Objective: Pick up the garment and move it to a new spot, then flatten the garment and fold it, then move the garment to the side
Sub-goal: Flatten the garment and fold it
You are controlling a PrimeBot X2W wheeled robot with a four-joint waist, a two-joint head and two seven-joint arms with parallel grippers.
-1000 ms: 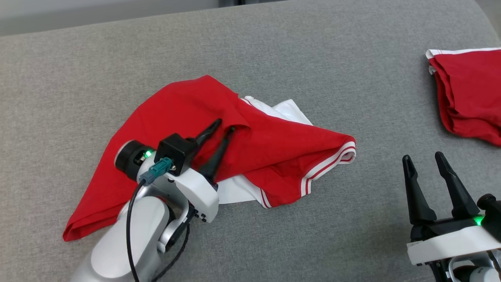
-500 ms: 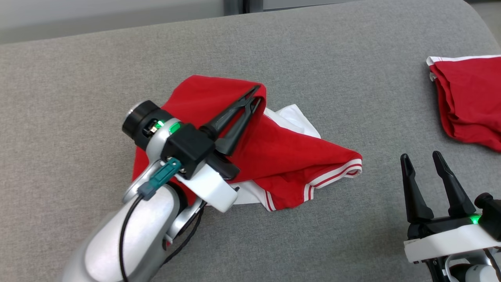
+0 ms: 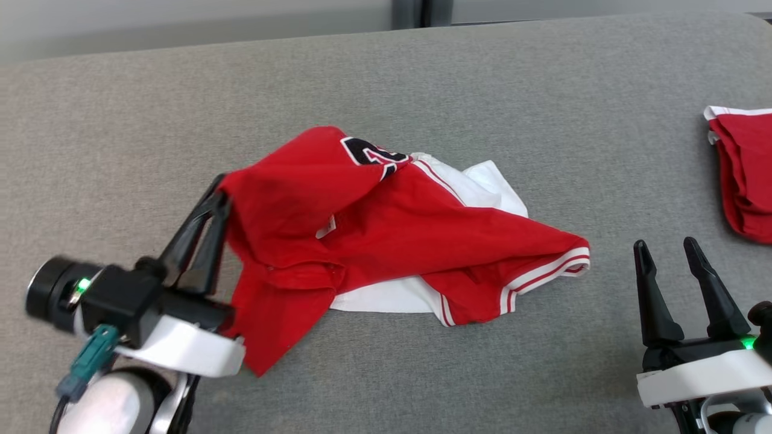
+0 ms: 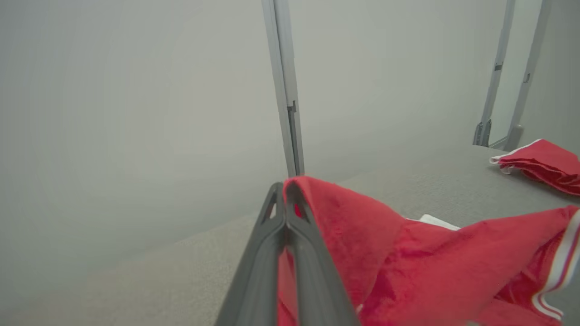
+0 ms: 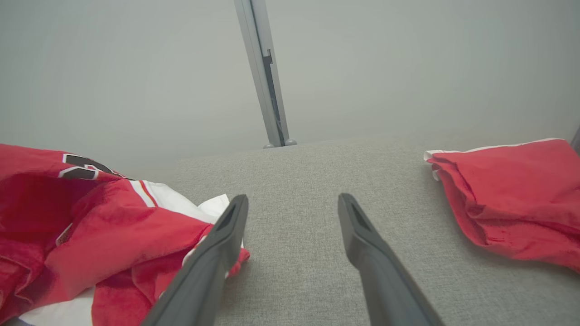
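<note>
Left gripper (image 3: pixel 218 191), near left: jaws pinching raised edge of red garment (image 3: pixel 386 235). Right gripper (image 3: pixel 665 247), near right: jaws spread, near garment, not touching.

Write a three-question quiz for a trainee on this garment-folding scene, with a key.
1. True or false: the left pincer is shut on the crumpled red-and-white fabric jersey.
2. Fill in: in the head view, the folded red cloth garment lies at the ___ edge.
3. Choose: the right pincer is A) open, holding nothing; B) shut on the jersey; C) shut on the folded garment.
Key: 1 true; 2 right; 3 A.
</note>
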